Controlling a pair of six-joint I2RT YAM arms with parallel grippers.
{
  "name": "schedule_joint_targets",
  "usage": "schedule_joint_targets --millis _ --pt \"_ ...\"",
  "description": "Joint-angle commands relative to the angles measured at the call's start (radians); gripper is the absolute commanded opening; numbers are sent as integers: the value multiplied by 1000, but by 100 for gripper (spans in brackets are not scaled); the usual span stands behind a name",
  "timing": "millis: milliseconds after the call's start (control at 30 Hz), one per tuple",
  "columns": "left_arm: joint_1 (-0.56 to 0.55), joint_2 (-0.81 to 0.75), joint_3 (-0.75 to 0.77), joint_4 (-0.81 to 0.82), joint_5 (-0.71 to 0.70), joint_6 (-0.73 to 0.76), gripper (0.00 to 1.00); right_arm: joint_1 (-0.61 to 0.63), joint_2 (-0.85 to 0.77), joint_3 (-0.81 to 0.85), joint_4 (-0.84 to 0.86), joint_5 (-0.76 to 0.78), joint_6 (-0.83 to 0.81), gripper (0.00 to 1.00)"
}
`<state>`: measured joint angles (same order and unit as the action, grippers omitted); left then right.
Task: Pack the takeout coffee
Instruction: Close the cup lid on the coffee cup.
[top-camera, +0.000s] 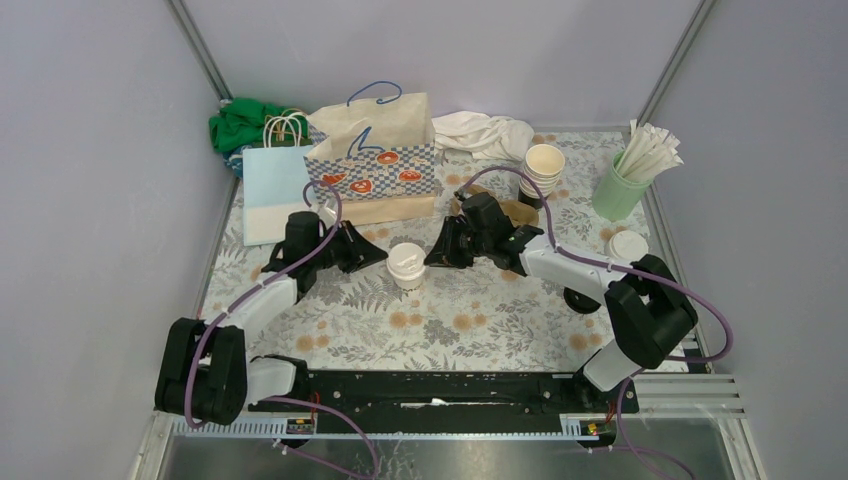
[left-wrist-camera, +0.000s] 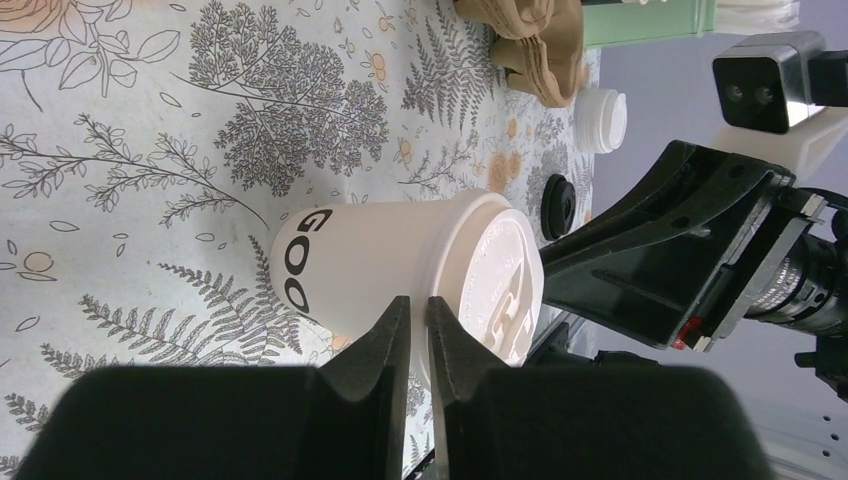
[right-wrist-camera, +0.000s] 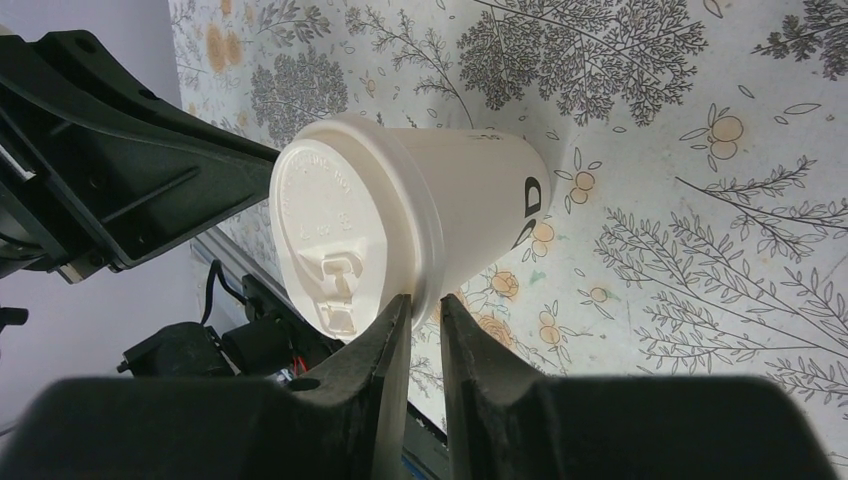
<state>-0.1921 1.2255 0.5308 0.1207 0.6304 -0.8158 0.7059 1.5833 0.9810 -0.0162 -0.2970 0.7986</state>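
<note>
Narrowly parted jaws face the lidded cup (right-wrist-camera: 440, 200).

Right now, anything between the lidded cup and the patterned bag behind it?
Nothing upright. Between the lidded cup and the patterned bag lies only the printed tablecloth. The left gripper and right gripper flank the cup sideways, off that line.

From my console: a cream cup (top-camera: 408, 278) with black lettering and a white lid (top-camera: 405, 256) stands on a white cloth (top-camera: 480, 300) printed with grey ferns and orange blossoms. Behind the cup I see a beige bag (top-camera: 385, 125) banded in blue-and-white check with red shapes; behind and left of the cup, a pale blue bag (top-camera: 272, 175); behind and right, a mint-green tumbler (top-camera: 612, 195) of white straws (top-camera: 655, 150).
</note>
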Motion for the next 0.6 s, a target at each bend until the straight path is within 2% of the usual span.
schedule_joint_targets --millis 0,167,300,367,500,567 --pt "-17 -21 49 -146 -70 65 16 0 -50 45 -53 59 -45 24" --pt "-17 -50 157 -250 -101 99 22 0 -80 127 -155 116 -117 30" --pt "-17 -67 228 -319 -121 129 28 0 -107 150 -187 143 -152 39" --pt "-17 -88 262 -367 -145 155 32 5 -111 171 -216 142 -188 53" --pt "-14 -143 315 -452 -216 207 39 78 -68 307 -372 242 -293 96" --pt "-13 -170 334 -485 -251 227 44 142 -40 370 -431 334 -336 99"
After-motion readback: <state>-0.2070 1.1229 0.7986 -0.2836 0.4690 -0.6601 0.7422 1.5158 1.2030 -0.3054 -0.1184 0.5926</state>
